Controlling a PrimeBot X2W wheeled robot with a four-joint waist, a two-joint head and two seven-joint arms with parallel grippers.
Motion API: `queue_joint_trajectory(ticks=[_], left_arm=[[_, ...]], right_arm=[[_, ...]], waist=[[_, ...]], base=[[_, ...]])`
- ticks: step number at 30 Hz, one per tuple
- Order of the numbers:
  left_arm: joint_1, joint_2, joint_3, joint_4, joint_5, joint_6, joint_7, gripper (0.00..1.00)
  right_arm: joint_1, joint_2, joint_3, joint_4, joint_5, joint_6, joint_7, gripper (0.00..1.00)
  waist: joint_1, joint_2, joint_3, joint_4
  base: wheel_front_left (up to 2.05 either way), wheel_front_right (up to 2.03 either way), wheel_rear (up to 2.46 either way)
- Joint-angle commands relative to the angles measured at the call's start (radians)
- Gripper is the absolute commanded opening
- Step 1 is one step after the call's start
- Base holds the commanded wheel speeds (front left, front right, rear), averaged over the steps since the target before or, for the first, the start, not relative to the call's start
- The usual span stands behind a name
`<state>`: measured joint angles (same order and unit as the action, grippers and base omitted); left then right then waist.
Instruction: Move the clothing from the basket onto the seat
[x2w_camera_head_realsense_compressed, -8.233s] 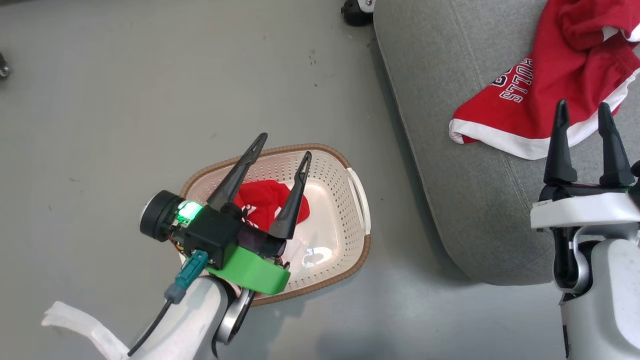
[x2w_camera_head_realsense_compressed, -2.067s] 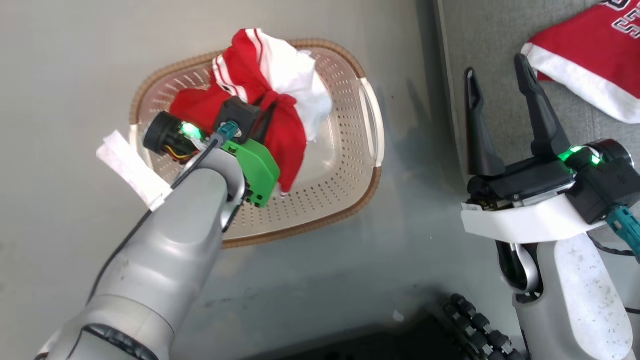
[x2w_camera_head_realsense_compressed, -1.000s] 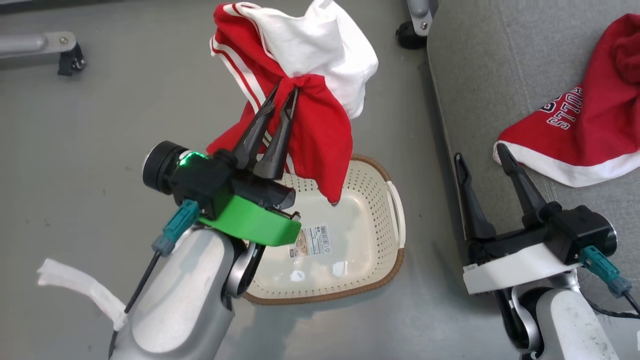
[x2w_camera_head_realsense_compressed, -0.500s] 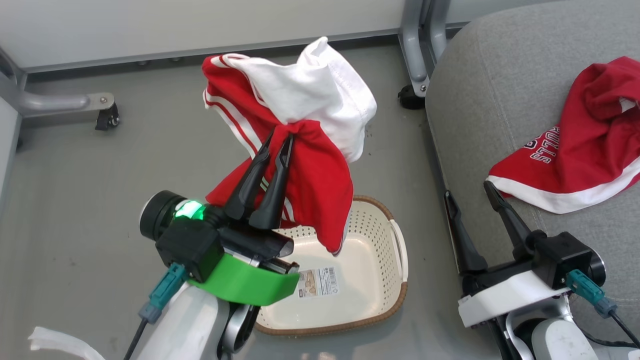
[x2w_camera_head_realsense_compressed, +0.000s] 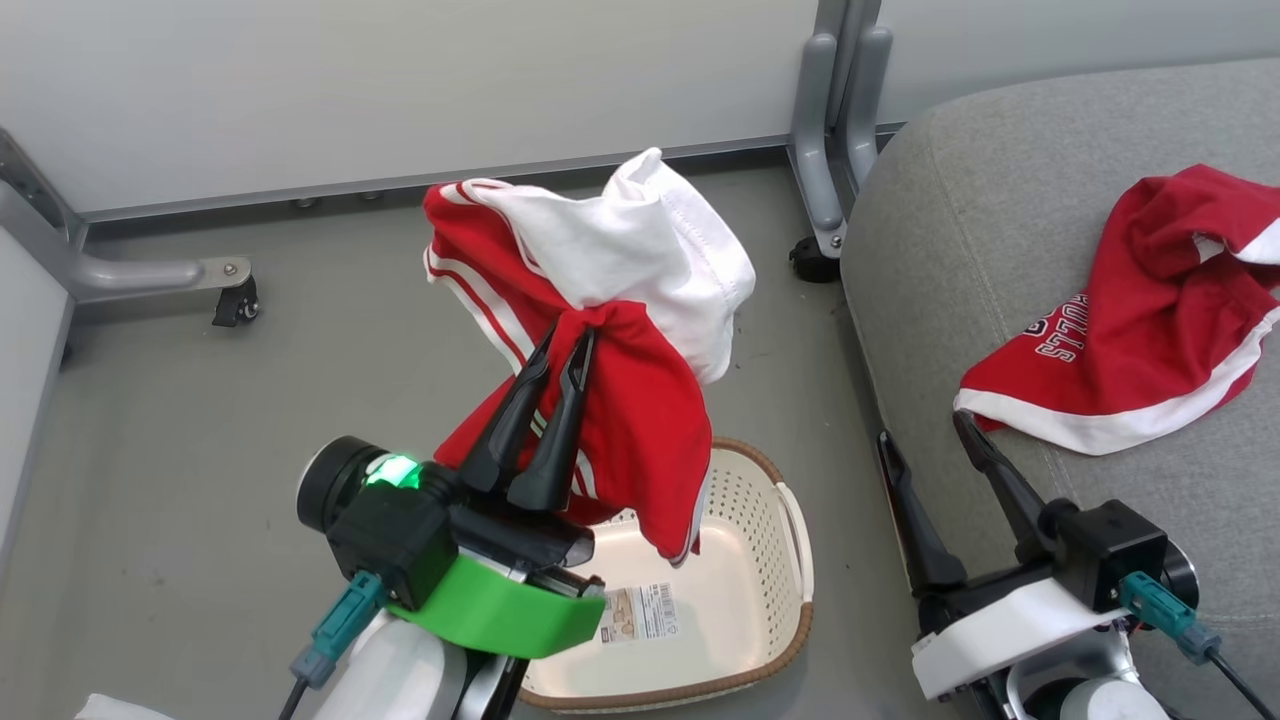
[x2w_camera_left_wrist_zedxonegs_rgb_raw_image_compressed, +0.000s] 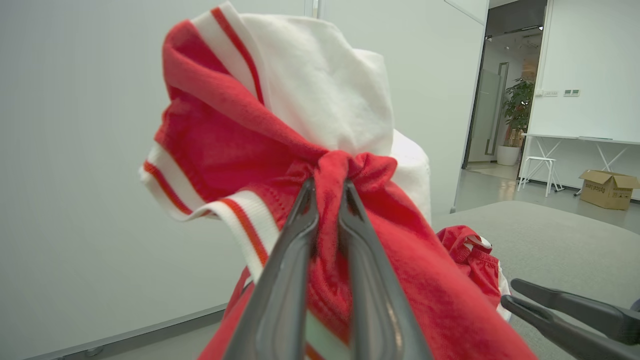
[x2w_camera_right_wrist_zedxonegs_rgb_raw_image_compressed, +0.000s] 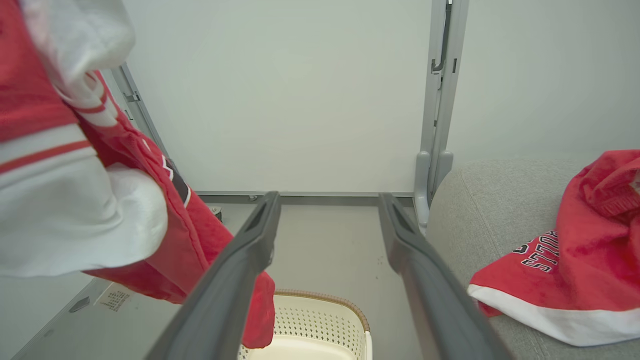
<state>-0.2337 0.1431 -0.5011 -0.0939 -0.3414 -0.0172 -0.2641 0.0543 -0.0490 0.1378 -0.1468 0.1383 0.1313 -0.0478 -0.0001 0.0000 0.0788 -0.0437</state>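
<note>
My left gripper (x2w_camera_head_realsense_compressed: 565, 340) (x2w_camera_left_wrist_zedxonegs_rgb_raw_image_compressed: 327, 187) is shut on a bunched fold of the red striped garment (x2w_camera_head_realsense_compressed: 620, 400) (x2w_camera_left_wrist_zedxonegs_rgb_raw_image_compressed: 280, 125), which hangs in the air above the basket (x2w_camera_head_realsense_compressed: 760, 560). The cream basket sits on the floor with only a label on its bottom. A second red garment with a white hem band and dark lettering (x2w_camera_head_realsense_compressed: 1130, 340) (x2w_camera_right_wrist_zedxonegs_rgb_raw_image_compressed: 560, 270) lies on the grey seat (x2w_camera_head_realsense_compressed: 950, 260) at the right. My right gripper (x2w_camera_head_realsense_compressed: 925, 430) (x2w_camera_right_wrist_zedxonegs_rgb_raw_image_compressed: 330, 200) stands open with nothing between its fingers, low by the seat's near edge. The striped garment (x2w_camera_right_wrist_zedxonegs_rgb_raw_image_compressed: 75, 165) fills the right wrist view's left side.
A pale wall panel runs along the back, with a grey metal post (x2w_camera_head_realsense_compressed: 830, 110) and a castor (x2w_camera_head_realsense_compressed: 810, 262) beside the seat. Another frame leg with a castor (x2w_camera_head_realsense_compressed: 235, 300) stands at the left. Grey floor lies between the basket and the wall.
The head camera has tilted up, bringing the wall into view. My left gripper still holds the striped garment lifted over the basket. The right gripper stays open.
</note>
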Motion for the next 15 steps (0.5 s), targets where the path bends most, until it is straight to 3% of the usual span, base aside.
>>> queue_joint_trajectory(ticks=[1, 15], left_arm=[[0.017, 0.007, 0.001, -0.005, -0.005, 0.002, 0.0, 0.0], [0.003, 0.011, -0.005, -0.011, -0.009, 0.008, 0.001, 0.0]], right_arm=[[0.006, -0.003, 0.002, -0.005, 0.006, -0.001, 0.001, 1.0], [-0.009, -0.002, 0.026, -0.011, -0.002, -0.001, 0.009, 1.0]], waist=[[0.0001, 0.0, 0.0, -0.001], [0.0001, 0.0, 0.018, 0.006]], base=[[0.0, 0.0, 0.0], [0.0, 0.0, 0.0]])
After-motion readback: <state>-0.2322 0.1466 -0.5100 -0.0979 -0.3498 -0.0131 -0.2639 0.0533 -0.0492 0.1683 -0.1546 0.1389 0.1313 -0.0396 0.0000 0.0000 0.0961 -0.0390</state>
